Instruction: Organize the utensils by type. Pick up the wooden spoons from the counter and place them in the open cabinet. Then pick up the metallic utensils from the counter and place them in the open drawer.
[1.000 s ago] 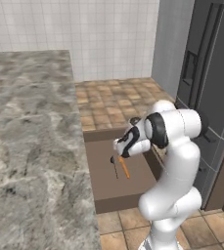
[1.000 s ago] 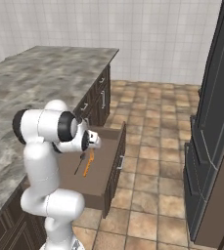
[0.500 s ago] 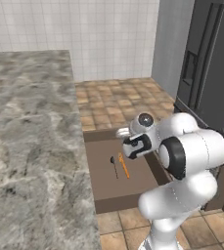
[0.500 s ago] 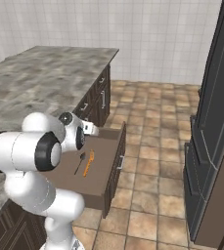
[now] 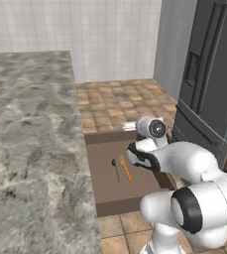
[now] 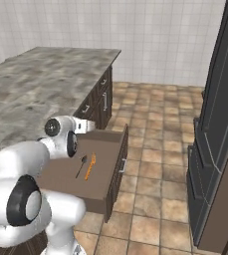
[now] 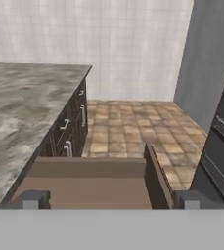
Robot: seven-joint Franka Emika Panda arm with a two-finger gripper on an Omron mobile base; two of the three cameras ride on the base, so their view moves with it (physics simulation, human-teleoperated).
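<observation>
From the left base view I have the open drawer pulled out beside the counter. Two slim utensils lie on its flat brown bottom, side by side and close together: the dark utensil nearer the counter, the orange utensil just beyond it. The rest of the drawer floor looks bare to me. The arm's wrist hangs over the drawer's far-right part, but I can't read the fingers from here.

From the right base view the same drawer juts out from the lower cabinets, and the dark utensil and the orange utensil sit roughly parallel on its floor, near its middle. The counter stretches away behind.

In the hand view I see the gripper with its two fingertips spread wide, one at each side, and nothing between them. Beyond them is the drawer with its low walls, and the counter to the left.
</observation>
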